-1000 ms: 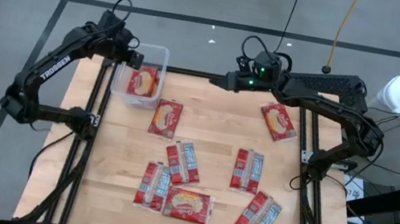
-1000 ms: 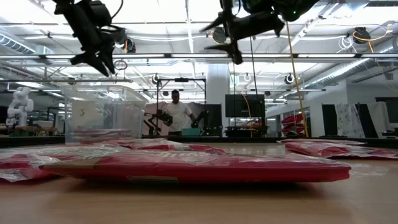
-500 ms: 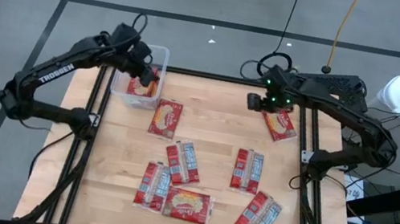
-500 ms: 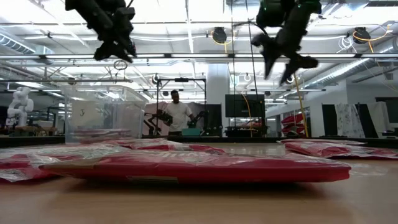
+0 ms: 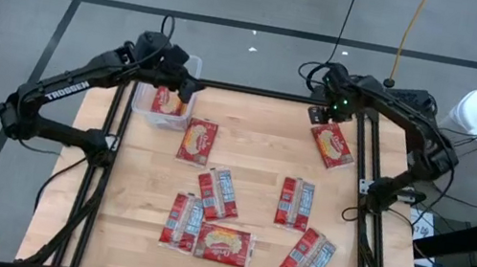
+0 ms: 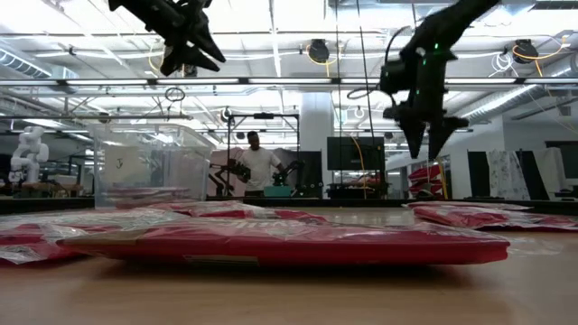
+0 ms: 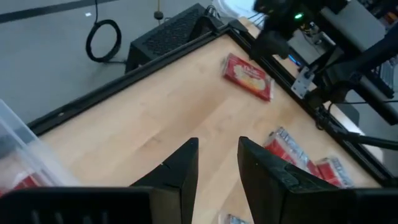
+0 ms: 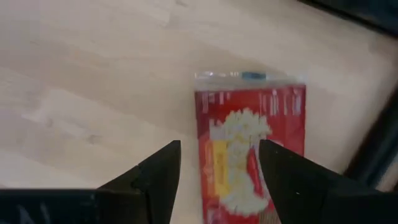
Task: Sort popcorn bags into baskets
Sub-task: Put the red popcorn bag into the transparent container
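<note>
Pick-up step: right gripper (image 8: 219,168), fingers apart, hovers above a popcorn bag (image 8: 249,143) lying just beyond them; next, descend. Left gripper (image 7: 217,163) hangs empty, fingers slightly apart.

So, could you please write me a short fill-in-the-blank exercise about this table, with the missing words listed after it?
1. The clear basket at the table's far left corner already holds ____ popcorn bag.
2. The right gripper hangs with its jaws ____ above the bag that lies alone near the far right corner.
3. The left gripper hovers by the basket and holds ____.
4. The wooden table carries ____ bags outside the basket.

Missing words: more than one; open; nothing; seven
</note>
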`<state>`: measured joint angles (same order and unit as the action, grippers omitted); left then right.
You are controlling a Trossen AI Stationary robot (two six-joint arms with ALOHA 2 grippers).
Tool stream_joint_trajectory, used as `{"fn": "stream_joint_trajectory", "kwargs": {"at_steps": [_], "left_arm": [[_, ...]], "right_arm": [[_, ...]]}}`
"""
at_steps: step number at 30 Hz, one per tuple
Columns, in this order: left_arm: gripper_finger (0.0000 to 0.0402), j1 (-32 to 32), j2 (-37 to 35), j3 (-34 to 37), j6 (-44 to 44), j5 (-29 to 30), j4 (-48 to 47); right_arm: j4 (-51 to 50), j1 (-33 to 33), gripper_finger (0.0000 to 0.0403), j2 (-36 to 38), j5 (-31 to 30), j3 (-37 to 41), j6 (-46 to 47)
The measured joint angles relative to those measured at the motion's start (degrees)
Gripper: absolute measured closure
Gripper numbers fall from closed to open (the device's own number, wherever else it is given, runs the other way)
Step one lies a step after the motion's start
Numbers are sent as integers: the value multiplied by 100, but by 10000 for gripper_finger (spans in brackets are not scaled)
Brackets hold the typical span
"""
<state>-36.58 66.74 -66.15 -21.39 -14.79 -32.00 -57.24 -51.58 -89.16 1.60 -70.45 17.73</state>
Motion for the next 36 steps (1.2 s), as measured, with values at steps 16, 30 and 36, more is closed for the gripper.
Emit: {"fn": "stream_joint_trajectory", "kwargs": {"at_steps": [16, 30, 36], "left_arm": [[286, 639, 0, 0, -627, 488, 14], [286, 756, 0, 0, -1097, 855, 222], [286, 1007, 62, 0, -1091, 1275, 235]], "right_arm": [[1405, 118, 193, -946, 1461, 1180, -793], [1615, 1654, 193, 428, 1209, 1372, -425], [1182, 1102, 193, 790, 1048, 1364, -197]]}}
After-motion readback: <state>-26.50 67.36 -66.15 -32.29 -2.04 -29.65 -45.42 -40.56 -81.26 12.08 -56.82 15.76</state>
